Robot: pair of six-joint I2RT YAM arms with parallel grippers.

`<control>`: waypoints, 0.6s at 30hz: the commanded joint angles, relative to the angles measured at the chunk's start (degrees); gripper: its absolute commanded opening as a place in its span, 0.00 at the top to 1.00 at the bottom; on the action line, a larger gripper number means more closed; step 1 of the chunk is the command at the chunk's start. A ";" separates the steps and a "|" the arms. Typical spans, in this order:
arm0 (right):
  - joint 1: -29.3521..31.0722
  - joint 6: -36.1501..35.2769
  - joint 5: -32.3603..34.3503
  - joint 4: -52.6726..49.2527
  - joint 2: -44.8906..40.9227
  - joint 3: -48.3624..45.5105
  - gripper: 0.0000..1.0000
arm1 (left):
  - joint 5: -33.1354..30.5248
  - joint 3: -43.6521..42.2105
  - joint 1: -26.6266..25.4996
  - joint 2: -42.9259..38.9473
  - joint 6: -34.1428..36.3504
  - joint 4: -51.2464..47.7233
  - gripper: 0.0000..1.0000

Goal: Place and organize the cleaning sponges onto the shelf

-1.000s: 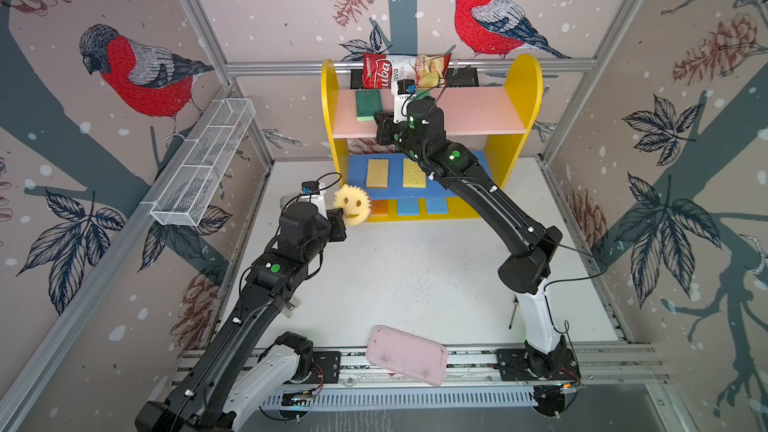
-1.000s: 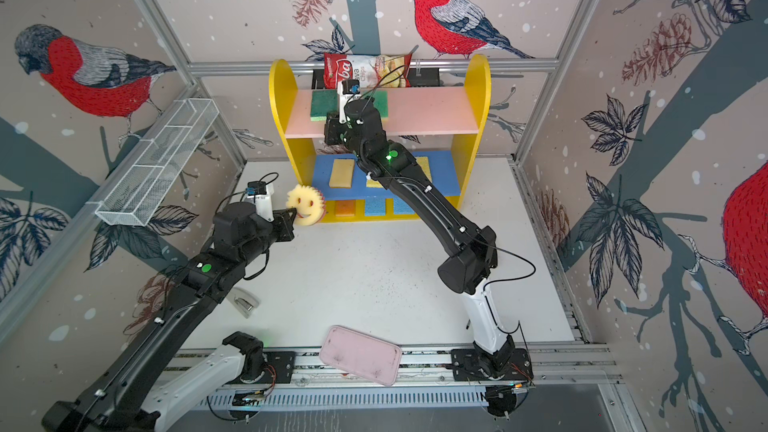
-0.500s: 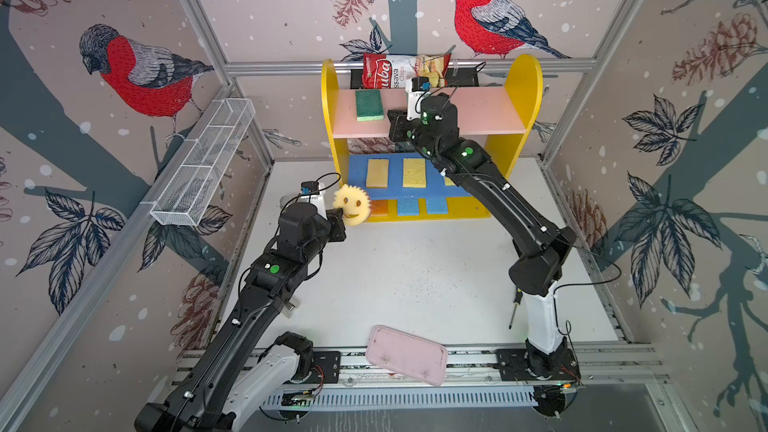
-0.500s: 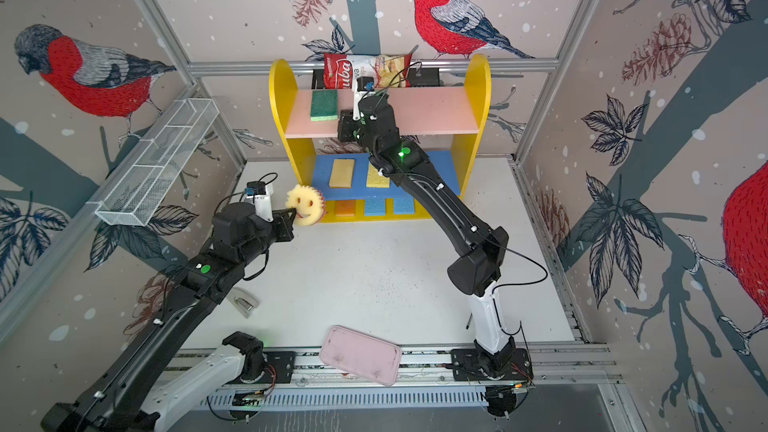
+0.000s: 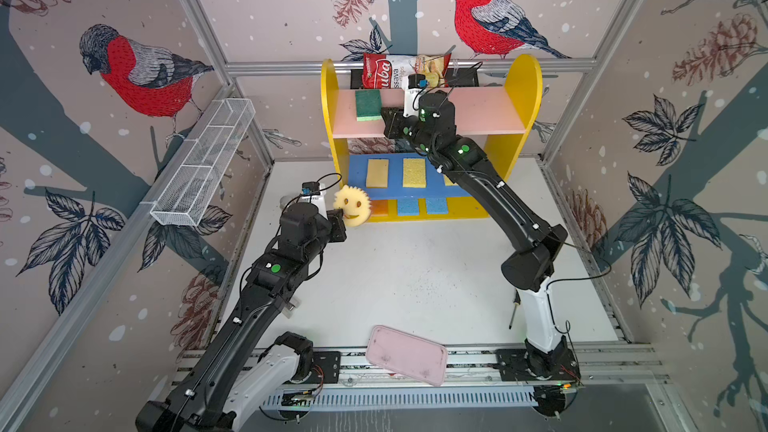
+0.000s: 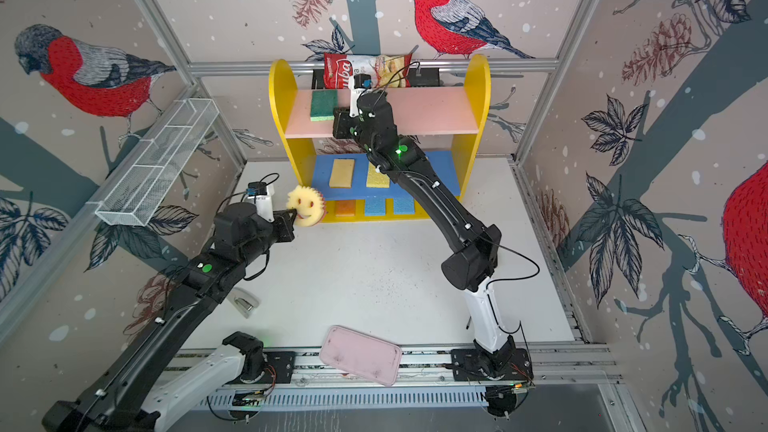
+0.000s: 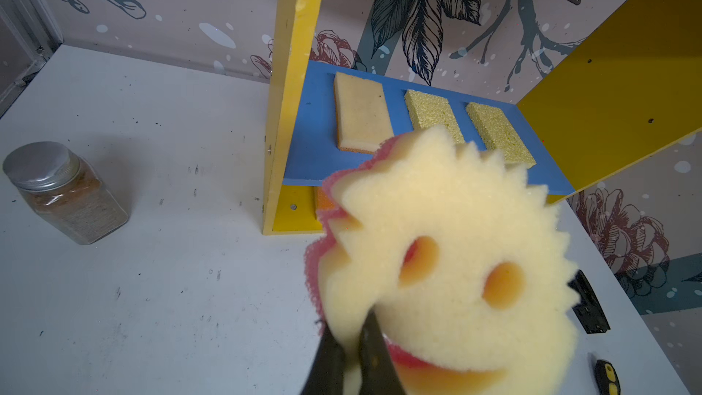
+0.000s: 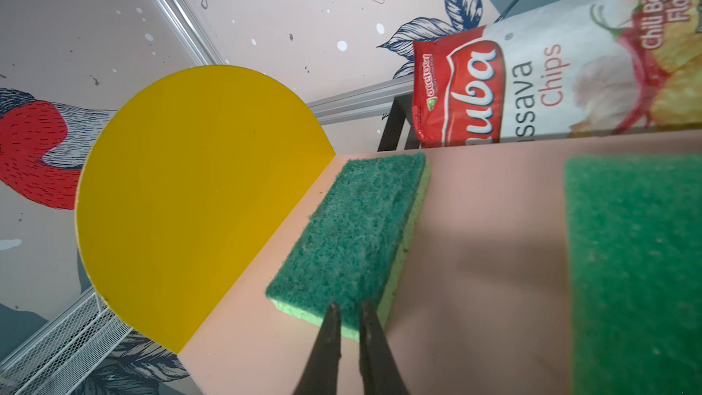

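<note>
The round smiley sponge (image 5: 352,205) has a yellow face, a pink backing, a jagged rim and cut-out eyes and mouth. It is raised off the worktop (image 5: 415,276) just in front of the shelf (image 5: 524,89), by its left yellow side panel. The left gripper (image 7: 355,332) has its jaws clamped on the rim near the mouth. On the pink upper board (image 5: 486,114) a dark green sponge (image 8: 353,237) with a pale green underside lies flat near the left panel, with a strip of bare board between them. A second green sponge (image 8: 630,260), blurred, lies beside it across an open lane of board. The right gripper (image 8: 349,313) hangs at the first sponge's near end, jaws drawn almost together with nothing seen between them; whether they touch it cannot be told. The board's right half shows bare. On the blue middle board (image 5: 357,172) a tan sponge (image 5: 377,173) and two yellow sponges (image 7: 431,115) lie in a spaced row. An orange sponge (image 5: 378,207) and two blue sponges (image 5: 406,206) show at the base's front edge. Broad worktop lies open between the arms. A pink tray (image 5: 406,355) sits at the worktop's front edge, and a spice jar (image 7: 64,191) stands left of the shelf.
</note>
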 commanded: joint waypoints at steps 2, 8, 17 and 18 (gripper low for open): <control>0.48 1.47 -1.82 -1.24 1.18 0.80 0.87 | 0.06 0.45 0.01 -0.05 0.38 1.21 0.91; 0.77 1.46 -2.13 -1.16 1.14 0.80 0.87 | 0.56 0.70 -0.01 0.60 0.33 1.56 0.91; 0.80 -2.32 9.65 -5.44 -2.19 0.67 0.87 | 0.66 1.38 -0.01 1.00 0.46 0.89 0.91; 1.04 -2.85 11.42 -5.92 -2.46 0.69 0.87 | 0.68 1.55 0.01 1.13 0.53 0.70 0.91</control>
